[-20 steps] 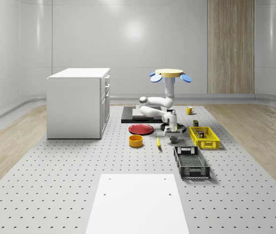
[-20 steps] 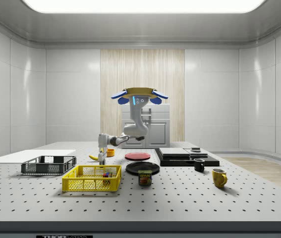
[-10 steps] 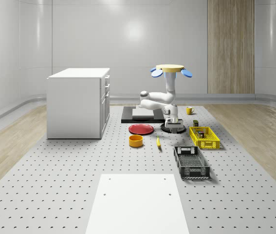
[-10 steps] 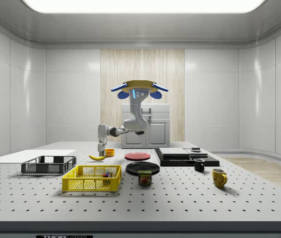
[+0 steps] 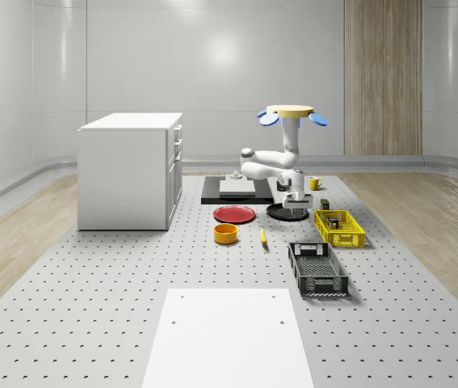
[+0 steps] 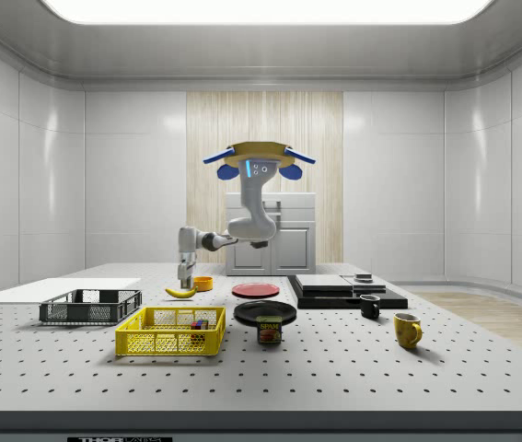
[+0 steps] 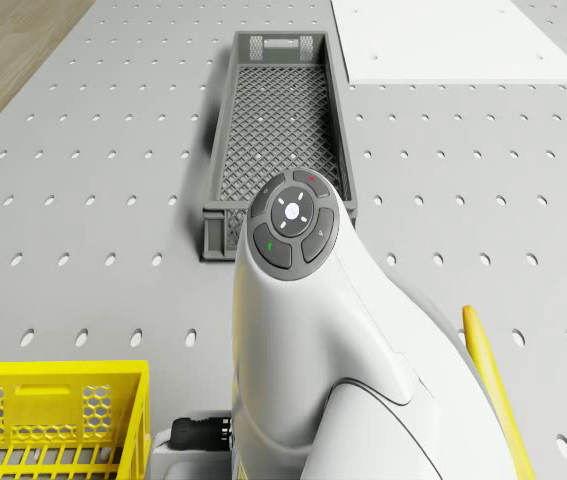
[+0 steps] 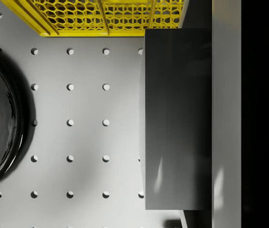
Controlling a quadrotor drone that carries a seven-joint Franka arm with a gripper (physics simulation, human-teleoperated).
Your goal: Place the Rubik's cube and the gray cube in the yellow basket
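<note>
The drone (image 5: 290, 114) hovers above the table, just behind the black plate (image 5: 285, 212), with its arm bent down. The gripper (image 5: 295, 208) hangs a little above the table between that plate and the yellow basket (image 5: 339, 229). It is shut on the gray cube (image 8: 178, 118), which sits against a dark finger (image 8: 262, 118) in the wrist view, close to the basket's end wall (image 8: 96, 19). In the side view the gripper (image 6: 185, 274) is above and behind the basket (image 6: 170, 332). The Rubik's cube (image 6: 197, 328) lies inside the basket.
A gray crate (image 5: 317, 268) lies in front of the basket. A banana (image 5: 262, 235), an orange bowl (image 5: 225, 234) and a red plate (image 5: 234, 213) lie toward the whole-scene view's left. A white cabinet (image 5: 132, 170) stands farther left. A Spam can (image 6: 269, 330) and two mugs (image 6: 407, 330) sit near the side view's right.
The drone has shifted toward the whole-scene view's right and risen slightly. The gripper has lifted off the table with the gray cube and come closer to the yellow basket.
</note>
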